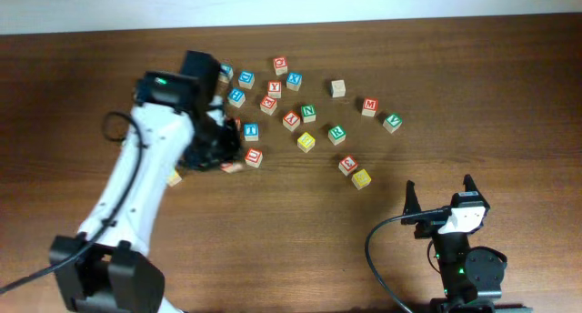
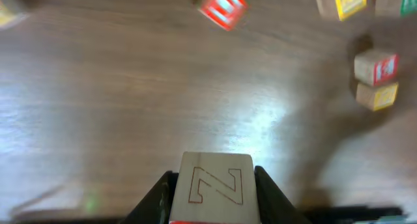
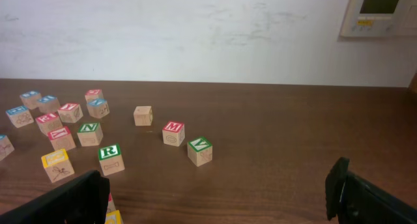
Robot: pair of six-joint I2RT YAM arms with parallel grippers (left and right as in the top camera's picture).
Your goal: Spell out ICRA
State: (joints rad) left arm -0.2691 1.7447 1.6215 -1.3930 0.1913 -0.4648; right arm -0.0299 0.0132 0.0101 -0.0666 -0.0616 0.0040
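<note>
Left gripper (image 2: pixel 212 199) clamps a wooden block (image 2: pixel 212 183), letter maybe Z or N. Right gripper (image 1: pixel 439 186) gapes, idle. Green R block (image 3: pixel 110 157) sits in the scatter, nothing spelled yet.

A dark wooden table (image 1: pixel 509 76) stands against a white wall (image 3: pixel 195 28) (beige panel (image 3: pixel 381 12) mounted on it).

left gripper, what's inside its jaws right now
The left gripper is shut on a wooden block showing a red-outlined letter, Z or a turned N. The fingers cover its side faces, so those can't be read.
</note>
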